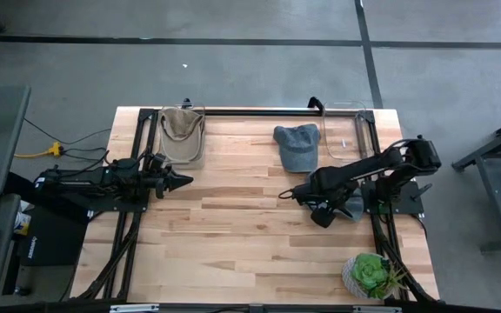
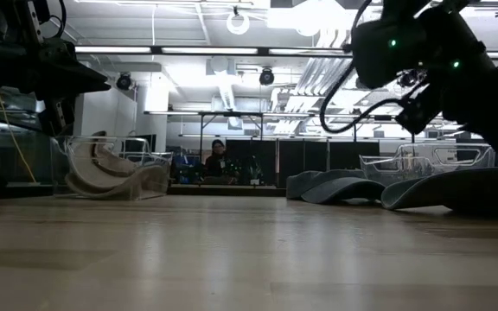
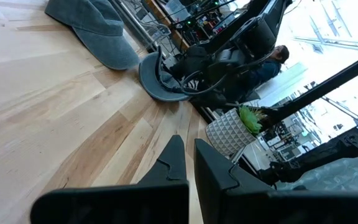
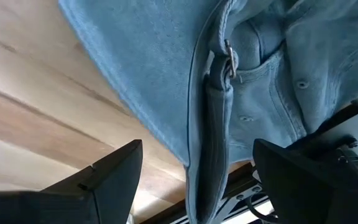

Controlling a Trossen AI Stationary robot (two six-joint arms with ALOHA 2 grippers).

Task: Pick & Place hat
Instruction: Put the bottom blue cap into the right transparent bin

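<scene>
A blue-grey hat point(image 4: 166, 56) lies on the wooden table at the right side, partly under my right arm point(image 1: 352, 207). My right gripper point(image 4: 197, 146) hangs open just above it, pointing steeply down. One finger stands on each side of the hat's back strap and buckle point(image 4: 229, 62), and neither touches it. A second blue hat point(image 1: 297, 145) lies flat on the table farther back. A tan hat point(image 1: 182, 135) sits in a clear bin at the far left. My left gripper point(image 1: 181, 181) waits at the left, level and shut on nothing.
An empty clear bin point(image 1: 346, 130) stands at the far right, beside the second blue hat. A potted plant point(image 1: 372, 274) stands at the near right corner. Bare wood point(image 1: 233, 235) spreads across the middle and near part of the table. A person shows far behind the table point(image 2: 219, 160).
</scene>
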